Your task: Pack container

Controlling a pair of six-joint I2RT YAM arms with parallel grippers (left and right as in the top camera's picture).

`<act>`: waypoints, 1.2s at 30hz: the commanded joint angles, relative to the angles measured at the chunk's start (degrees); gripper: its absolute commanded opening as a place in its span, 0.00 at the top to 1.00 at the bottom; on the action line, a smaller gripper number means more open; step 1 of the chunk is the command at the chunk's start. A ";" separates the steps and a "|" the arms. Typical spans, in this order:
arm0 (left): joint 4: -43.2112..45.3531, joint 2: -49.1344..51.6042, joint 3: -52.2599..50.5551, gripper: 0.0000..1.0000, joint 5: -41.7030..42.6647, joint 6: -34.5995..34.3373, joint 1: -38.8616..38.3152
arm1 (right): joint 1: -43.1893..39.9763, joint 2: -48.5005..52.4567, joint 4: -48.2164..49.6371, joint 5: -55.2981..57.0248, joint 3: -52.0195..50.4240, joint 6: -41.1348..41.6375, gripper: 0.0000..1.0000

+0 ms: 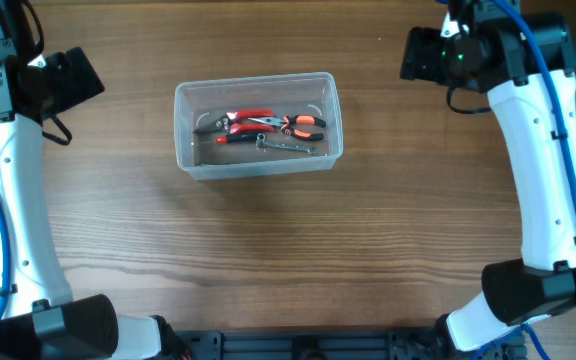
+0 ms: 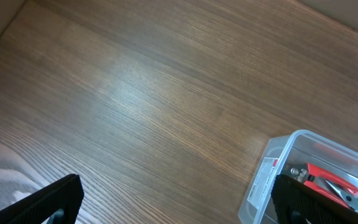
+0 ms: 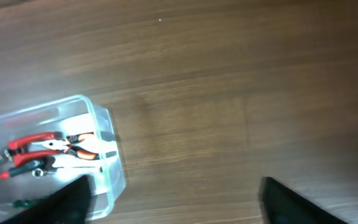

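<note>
The clear plastic container (image 1: 182, 125) stands on the wooden table, left of centre. Inside it lie red-handled pliers (image 1: 248, 121), orange-handled pliers (image 1: 303, 125) and a small metal tool (image 1: 286, 146). The container also shows in the left wrist view (image 2: 267, 182) and in the right wrist view (image 3: 107, 158). My left gripper (image 2: 179, 202) is open and empty, raised to the left of the container. My right gripper (image 3: 176, 202) is open and empty, raised to the container's right. In the overhead view the arms show along both sides, with their wrists at the top corners.
The wooden table (image 1: 288, 260) spreads around the container. The arm bases (image 1: 528, 290) stand at the front left and front right edges.
</note>
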 commanded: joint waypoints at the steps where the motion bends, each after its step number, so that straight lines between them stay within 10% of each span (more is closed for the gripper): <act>1: 0.17 0.22 0.04 0.00 -0.68 0.04 0.24 | 0.07 -1.27 -0.26 -1.20 -0.20 1.49 0.00; 36: 0.17 0.22 0.04 0.00 -0.68 0.04 0.24 | 0.04 -1.97 -0.33 1.73 -0.20 1.42 0.00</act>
